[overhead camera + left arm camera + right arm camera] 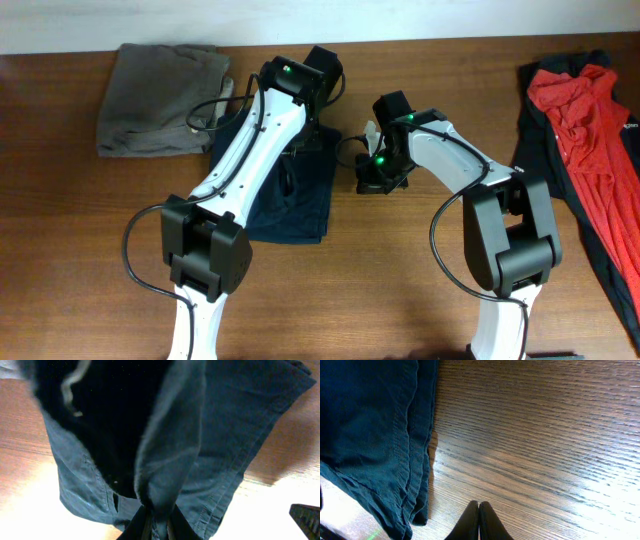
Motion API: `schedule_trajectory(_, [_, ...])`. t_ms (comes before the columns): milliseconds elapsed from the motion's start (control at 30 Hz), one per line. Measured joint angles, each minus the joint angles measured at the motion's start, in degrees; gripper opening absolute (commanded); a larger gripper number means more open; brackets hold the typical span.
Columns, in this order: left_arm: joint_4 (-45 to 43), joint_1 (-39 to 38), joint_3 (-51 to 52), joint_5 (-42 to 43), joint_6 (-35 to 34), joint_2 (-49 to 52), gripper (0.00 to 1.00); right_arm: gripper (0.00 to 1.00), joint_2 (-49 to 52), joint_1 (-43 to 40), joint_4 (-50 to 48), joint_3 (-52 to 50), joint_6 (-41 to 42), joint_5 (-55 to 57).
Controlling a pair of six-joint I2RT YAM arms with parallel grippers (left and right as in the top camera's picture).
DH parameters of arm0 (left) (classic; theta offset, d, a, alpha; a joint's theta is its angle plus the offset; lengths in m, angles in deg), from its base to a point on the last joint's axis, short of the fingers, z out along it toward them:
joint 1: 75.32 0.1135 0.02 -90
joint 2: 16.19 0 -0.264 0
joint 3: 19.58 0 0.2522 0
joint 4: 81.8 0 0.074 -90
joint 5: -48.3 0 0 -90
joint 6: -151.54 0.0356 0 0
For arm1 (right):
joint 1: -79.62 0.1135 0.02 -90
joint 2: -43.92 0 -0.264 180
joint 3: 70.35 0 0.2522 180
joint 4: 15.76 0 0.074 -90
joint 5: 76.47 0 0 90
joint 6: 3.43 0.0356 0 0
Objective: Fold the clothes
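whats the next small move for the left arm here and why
Probably keep the left gripper shut and move the held cloth a little to the right. Its fingers pinch a raised ridge of the navy garment, which lies in layers on the table, so that ridge needs moving across to lie flat. The right gripper is shut and empty beside the garment's edge.

Three bits of clothing on the bench (400, 290). The olive-grey trousers (160, 100) sit at the far left corner, folded flat into a chunky rectangle. The navy garment (300, 205) is in the middle, just beside them, folded into a long strip, with one part pulled up into a soft ridge and the stitched seams showing along its edge. The red-and-black top (585, 120) lies crumpled and unfolded at the right edge, well apart from the others
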Motion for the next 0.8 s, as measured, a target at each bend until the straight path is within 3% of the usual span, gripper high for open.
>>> schedule_trajectory(233, [0.04, -0.02, 0.0, 4.48, 1.31, 0.0, 0.1, 0.08, 0.0, -1.4, 0.0, 0.0, 0.07, 0.0])
schedule_trajectory(433, [0.31, -0.96, 0.0, 11.37, 6.54, 0.0, 0.1, 0.09, 0.0, -2.47, -0.02, 0.0, 0.17, 0.02])
schedule_trajectory(567, [1.53, -2.8, 0.0, 14.12, 9.99, 0.0, 0.1, 0.18, 0.0, -2.49, -0.28, 0.0, 0.31, -0.02])
schedule_trajectory(633, [1.81, -3.58, 0.0, 14.25, 11.04, 0.0, 0.11, 0.31, 0.0, -2.49, -0.35, 0.0, 0.72, -0.02])
schedule_trajectory(700, [1.81, -3.74, 0.0, 13.46, 11.91, 0.0, 0.25, 0.35, 0.0, -2.49, -0.39, 0.0, 0.72, -0.28])
schedule_trajectory(767, [1.79, -2.89, 0.0, 12.13, 12.41, -0.02, 0.3, 0.36, 0.0, -2.49, -0.59, 0.0, 0.42, -1.11])
schedule_trajectory(800, [1.79, -2.12, 0.0, 11.63, 12.44, -0.02, 0.37, 0.35, 0.0, -2.49, -0.79, 0.0, 0.37, -1.62])
